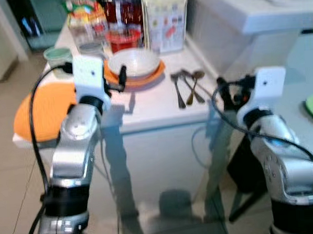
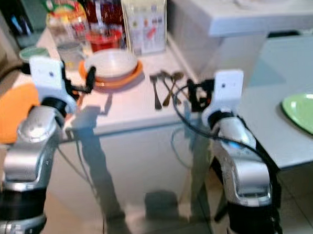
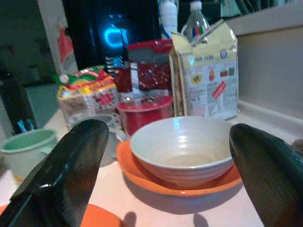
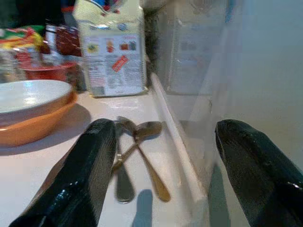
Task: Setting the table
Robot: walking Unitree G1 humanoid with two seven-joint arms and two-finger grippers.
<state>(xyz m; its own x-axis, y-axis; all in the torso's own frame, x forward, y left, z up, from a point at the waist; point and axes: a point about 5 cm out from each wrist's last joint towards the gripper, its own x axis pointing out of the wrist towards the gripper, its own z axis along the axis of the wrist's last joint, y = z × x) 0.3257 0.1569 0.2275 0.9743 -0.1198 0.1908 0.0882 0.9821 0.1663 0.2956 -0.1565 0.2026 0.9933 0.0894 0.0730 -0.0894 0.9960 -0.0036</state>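
While the white table (image 1: 145, 109) leaves bare room along its near edge, the white bowl (image 3: 182, 146) sits on an orange plate (image 3: 142, 172) beyond the left gripper's (image 3: 168, 172) spread fingers; the right gripper (image 4: 161, 165), fingers spread, faces the spoons (image 4: 142, 142). The carton's (image 3: 206, 73) print is unreadable.

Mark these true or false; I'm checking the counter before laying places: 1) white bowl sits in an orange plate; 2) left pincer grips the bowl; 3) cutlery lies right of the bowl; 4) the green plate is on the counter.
1) White bowl sits in the orange plate: true.
2) False: the left pincer is open, short of the bowl.
3) Cutlery lies right of the bowl: true.
4) False: the green plate is on a separate table to the right.
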